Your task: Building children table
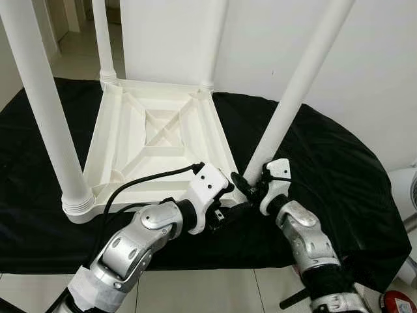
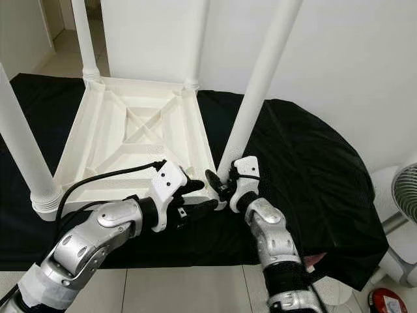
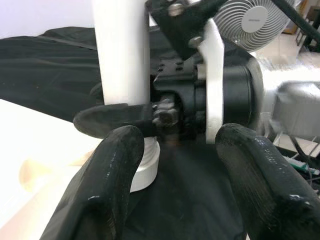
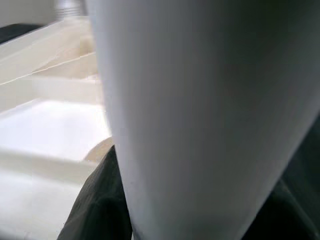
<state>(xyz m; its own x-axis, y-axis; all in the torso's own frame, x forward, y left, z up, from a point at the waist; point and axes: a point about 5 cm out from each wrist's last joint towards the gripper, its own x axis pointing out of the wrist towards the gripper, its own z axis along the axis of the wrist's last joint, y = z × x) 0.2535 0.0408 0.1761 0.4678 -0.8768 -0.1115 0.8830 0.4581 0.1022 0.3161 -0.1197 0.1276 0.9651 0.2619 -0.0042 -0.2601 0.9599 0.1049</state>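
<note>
Evidently the children's table top (image 1: 156,130) is lying upside down on the black cloth (image 1: 339,176) so that its ribbed underside and corner sockets are facing up for the legs. Legs are already standing in the far corners and the near left corner (image 1: 45,117), while the fourth leg (image 1: 293,98) is leaning outward at the near right corner, its lower end sitting at the socket there.

The right gripper (image 1: 251,186) is working at the base of that leaning leg, with its fingers clenched round the tube low down, probably to steady or turn it into its socket; its wrist view is looking straight onto the white tube. The left gripper (image 1: 225,212) is hovering just beside it along the near edge of the top, its fingers (image 3: 110,175) released and spread, holding nothing, seemingly ready to brace the corner. A white fan (image 3: 260,20) is standing off to the right.
</note>
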